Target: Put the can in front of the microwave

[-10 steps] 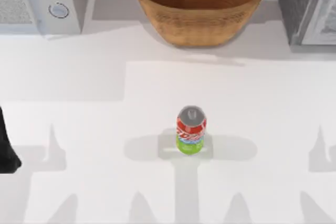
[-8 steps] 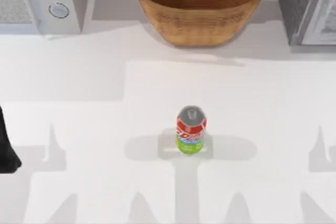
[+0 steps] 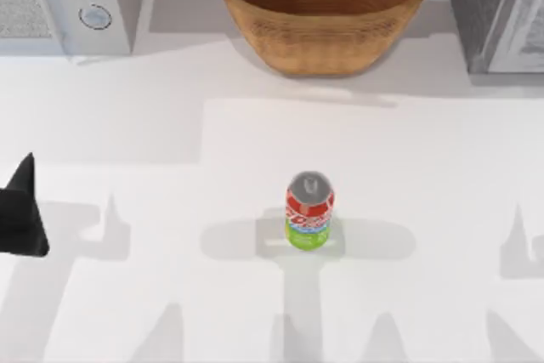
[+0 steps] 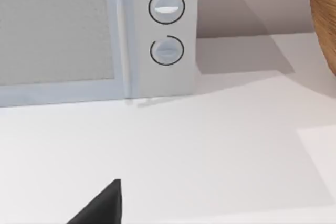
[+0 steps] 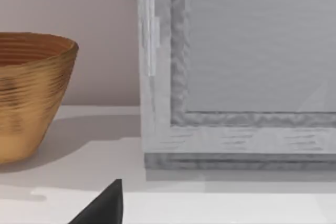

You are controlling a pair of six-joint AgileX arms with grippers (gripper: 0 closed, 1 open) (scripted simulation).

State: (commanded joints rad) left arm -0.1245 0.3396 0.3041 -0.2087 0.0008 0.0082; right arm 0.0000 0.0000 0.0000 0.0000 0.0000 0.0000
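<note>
My left gripper (image 3: 23,214) at table's (image 3: 153,295) left edge, fingers' state unclear. Microwave (image 3: 68,2) far left. Can (image 3: 309,211) upright mid-table, well apart from it. Basket (image 3: 323,10) behind can. Grey box (image 3: 497,10) far right.

Rendered kitchen-like countertop — microwave (image 3: 68,2), woven basket (image 3: 323,14), plain white table (image 3: 170,295), pale back wall

The microwave (image 4: 100,40) stood on the white table (image 4: 210,150), two dials beside its mesh window; a basket (image 4: 324,19) stood apart.
</note>
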